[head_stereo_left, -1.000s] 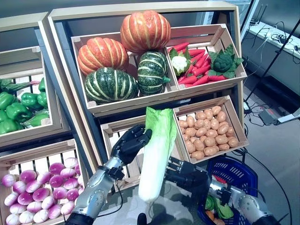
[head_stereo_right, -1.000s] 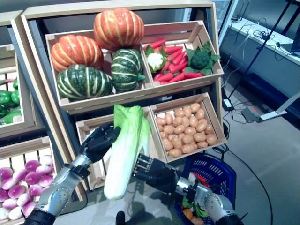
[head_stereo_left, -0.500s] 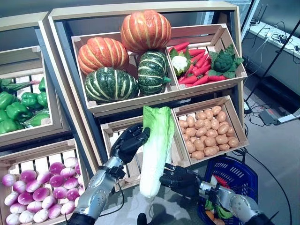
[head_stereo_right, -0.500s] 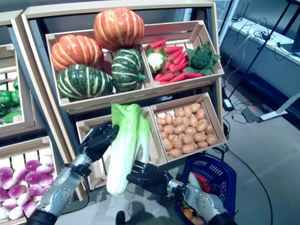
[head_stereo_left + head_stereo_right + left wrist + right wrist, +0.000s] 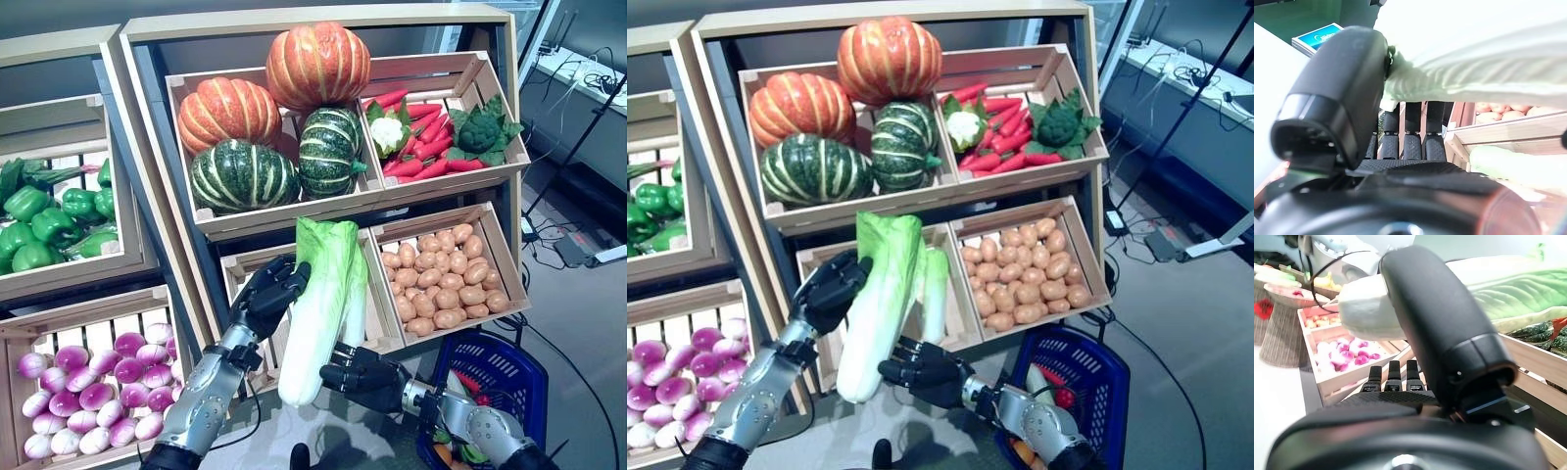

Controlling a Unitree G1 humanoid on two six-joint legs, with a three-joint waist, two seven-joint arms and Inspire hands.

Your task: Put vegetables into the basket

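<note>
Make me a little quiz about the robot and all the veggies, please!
1. True or false: the left hand is curled round the cabbage.
2. Which vegetables fill the crate right above the blue basket? A) potatoes B) green peppers C) pumpkins
3. Fill in: the right hand is by the cabbage's ____ end, the white one.

Key: 1 true; 2 A, the potatoes; 3 lower.
</note>
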